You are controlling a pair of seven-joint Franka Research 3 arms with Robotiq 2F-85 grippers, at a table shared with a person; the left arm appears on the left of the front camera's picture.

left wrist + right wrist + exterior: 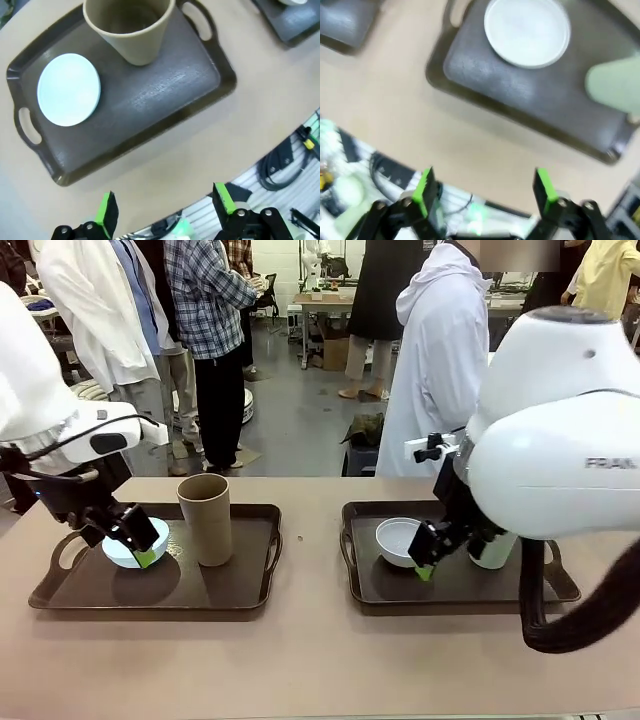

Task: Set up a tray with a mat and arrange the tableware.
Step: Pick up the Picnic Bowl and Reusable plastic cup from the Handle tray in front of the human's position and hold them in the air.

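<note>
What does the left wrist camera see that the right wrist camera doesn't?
Left wrist view's own: a pale blue round bowl and a tall tan-brown tumbler on a dark brown handled tray, beyond the open left gripper. Right wrist view's own: a pale green tumbler beside a white-grey round bowl on the other dark tray, beyond the open right gripper. Shared: the beige tabletop, and a corner of the neighbouring tray in each.

The left arm [40, 410] and right arm [560, 430] have smooth, rounded white shells. The right one bears grey lettering [611, 463] above its claw, and a thick black cable [533, 590] loops behind that claw. The left claw [165, 202] and right claw [484, 187] are black, each finger faced with a bright green pad [106, 209], with small silver screws [240, 213] at the finger bases.
</note>
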